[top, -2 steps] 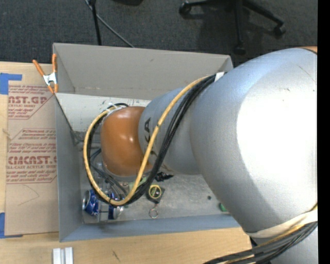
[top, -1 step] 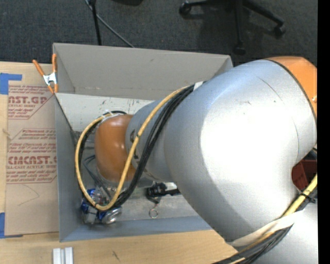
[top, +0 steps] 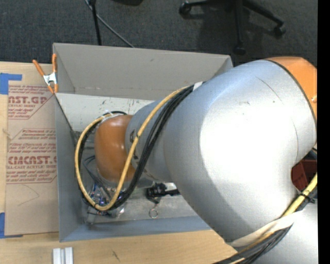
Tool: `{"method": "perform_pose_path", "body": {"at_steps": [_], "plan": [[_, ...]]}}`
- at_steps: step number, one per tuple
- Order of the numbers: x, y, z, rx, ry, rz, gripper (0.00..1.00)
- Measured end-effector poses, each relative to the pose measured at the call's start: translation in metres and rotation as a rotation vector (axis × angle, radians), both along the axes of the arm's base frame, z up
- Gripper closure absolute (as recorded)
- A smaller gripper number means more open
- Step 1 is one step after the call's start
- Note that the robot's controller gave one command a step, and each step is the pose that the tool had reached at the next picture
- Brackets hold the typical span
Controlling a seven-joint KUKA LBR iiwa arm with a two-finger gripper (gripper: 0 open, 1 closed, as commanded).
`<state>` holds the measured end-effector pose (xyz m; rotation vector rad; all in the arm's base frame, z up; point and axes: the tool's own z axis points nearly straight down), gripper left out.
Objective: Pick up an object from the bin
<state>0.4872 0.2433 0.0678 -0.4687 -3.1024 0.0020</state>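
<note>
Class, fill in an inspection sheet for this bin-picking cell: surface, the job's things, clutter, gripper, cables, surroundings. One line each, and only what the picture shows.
Surface: grey metal bin, floor scuffed, largely covered by the arm.
Job's things: small black object and small metal ring on the floor near the front wall; clear plastic piece towards the front left corner.
Clutter: nothing seen.
Gripper: gripper low in the front left corner, below the orange wrist cover; whether it holds anything cannot be told.
Cables: yellow and black cables loop from the arm round the wrist cover down to the gripper.
Surroundings: office chair base on the dark floor behind the bin.
</note>
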Motion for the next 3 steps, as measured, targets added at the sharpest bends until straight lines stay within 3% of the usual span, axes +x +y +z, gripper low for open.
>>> {"method": "perform_pose_path", "body": {"at_steps": [1, 2, 3], "plan": [[0.0, 0.0, 0.0, 0.0, 0.0, 0.0, 1.0], [0.001, 0.001, 0.067, 0.004, -0.009, 0.001, 1.0], [0.002, 0.002, 0.102, 0.003, -0.008, 0.003, 1.0]]}}
